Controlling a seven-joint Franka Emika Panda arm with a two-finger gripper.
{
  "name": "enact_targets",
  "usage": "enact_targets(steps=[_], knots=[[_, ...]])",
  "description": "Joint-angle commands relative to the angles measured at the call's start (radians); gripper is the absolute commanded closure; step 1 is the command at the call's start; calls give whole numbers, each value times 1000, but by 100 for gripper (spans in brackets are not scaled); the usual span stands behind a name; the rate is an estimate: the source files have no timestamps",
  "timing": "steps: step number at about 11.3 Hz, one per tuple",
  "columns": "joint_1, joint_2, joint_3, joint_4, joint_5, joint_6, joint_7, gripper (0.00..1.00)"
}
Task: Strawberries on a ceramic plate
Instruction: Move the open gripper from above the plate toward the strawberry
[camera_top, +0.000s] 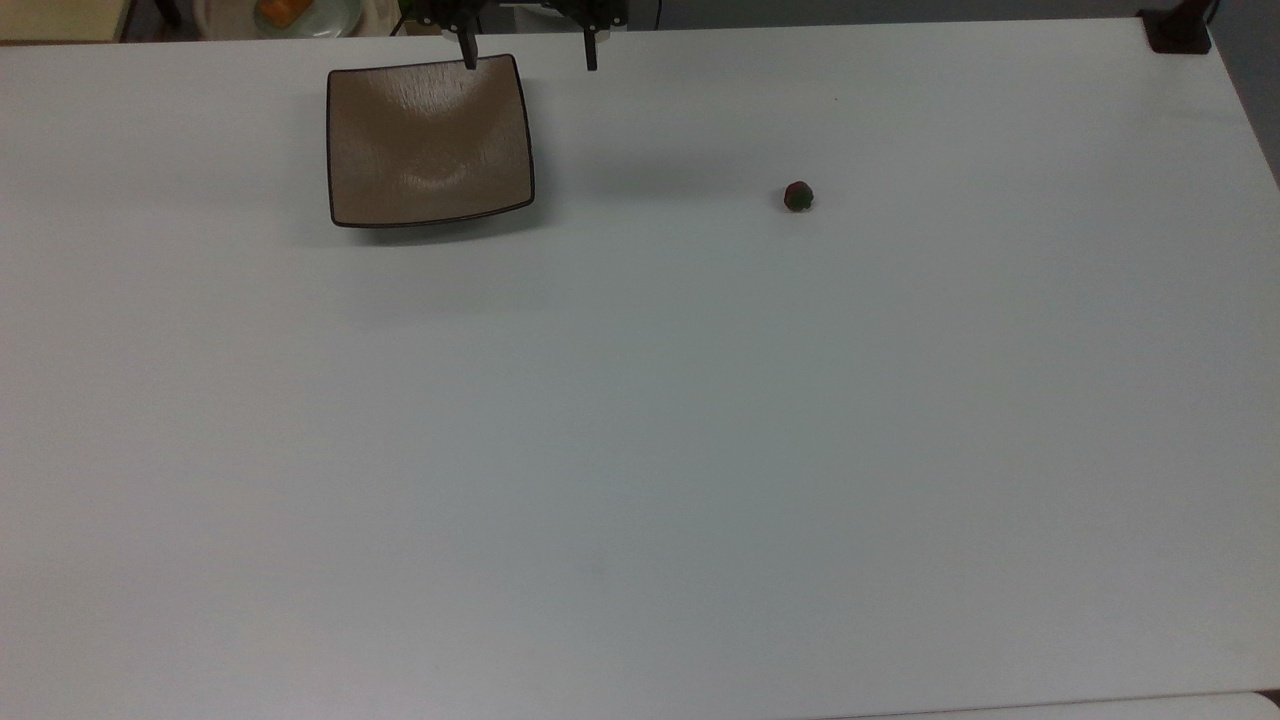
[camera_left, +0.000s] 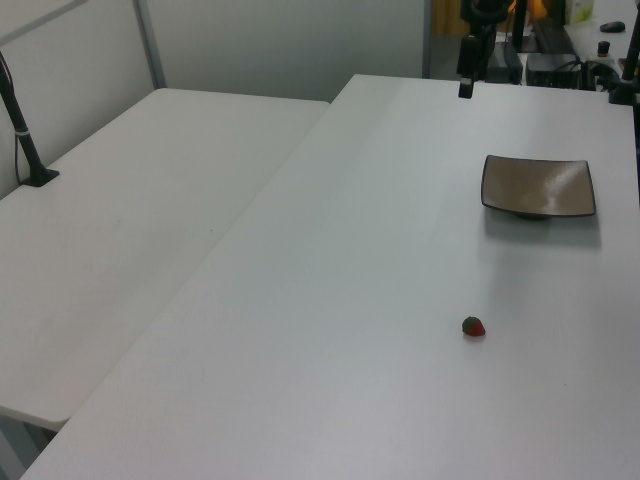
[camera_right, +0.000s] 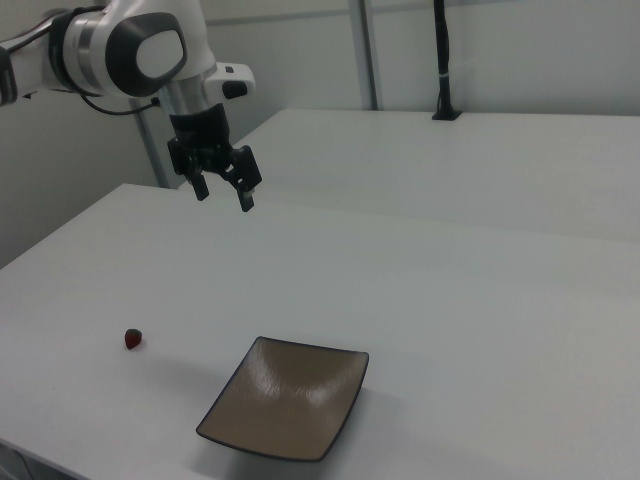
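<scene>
My tool (camera_right: 222, 190): it hangs high in the upper left of the right view, its two fingers spread wide and holding nothing.
Strawberry (camera_top: 798, 197): it sits alone on the white surface (camera_top: 640, 450), in the upper right part of the top view, well apart from the plate.
Plate (camera_top: 430, 140): brown and square, in the upper left of the top view, with nothing on it.
Job so far: I think it has not started, since the berry is not picked up yet.
Worry one: the berry is tiny and round, so if I come down a bit off to one side, a finger could bump it and make it roll away.
Worry two: if I squeeze too hard I could squash it; too soft and it could slip out on the way over.
Worry three: the plate edges curl up, so if I carry the berry too low I could hit the rim and push the plate.
</scene>
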Motion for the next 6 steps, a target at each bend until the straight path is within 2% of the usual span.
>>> enact_targets(steps=[1, 6], knots=[[14, -21, -15, 5, -12, -10, 1, 0], [20, -22, -14, 5, -12, -10, 4, 0]])
